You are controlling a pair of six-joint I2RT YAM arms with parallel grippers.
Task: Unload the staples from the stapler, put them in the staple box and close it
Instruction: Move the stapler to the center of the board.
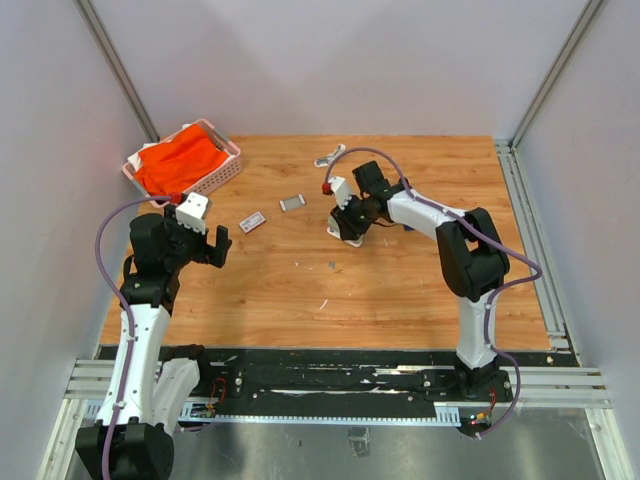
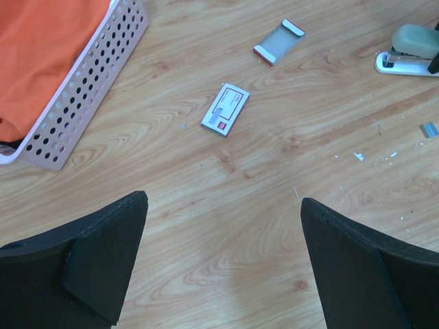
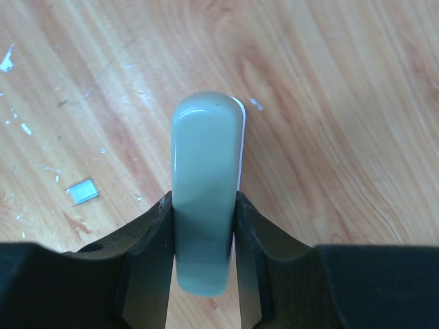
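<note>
- Right wrist view: the right gripper (image 3: 204,205) has its fingers (image 3: 152,233) closed on the stapler (image 3: 206,151), one finger on each long side, close to its near end.
- The stapler is pale grey-green on top, with a white base edge showing. Its long axis runs straight out from the fingers, and the far end is free above the worktop (image 3: 343,103). I cannot tell whether the base touches the wood.
- Same view: the staples (image 3: 83,191), one short silvery strip, lie flat on the wood left of the stapler and apart from it. The pale flecks (image 3: 8,60) nearby are too small to name.
- Left wrist view: the left gripper (image 2: 223,205) has its fingers spread wide with nothing between them. The stapler sits at the upper right edge, well apart and seen side-on. Its free end points left, and the right arm's black fingers are at its right end. The staples lie below it in frame.
- Same view, count: two small boxes, one closed white box (image 2: 225,110) with a red mark and one open sleeve (image 2: 279,41) with red ends. One basket (image 2: 103,75) holds one orange cloth (image 2: 48,48).
- Top view: the right arm is on the stapler at mid-worktop. The left gripper hangs near the left side, with the stapler to its right and both boxes between them. There is one more pale object (image 1: 330,155) near the far edge; I cannot tell what it is.
- Judgement: one strip looks to be out, and whether more remain inside is hidden. The right arm is the holder, so the free left arm would have to cross rightward to the stapler's free end.
</note>
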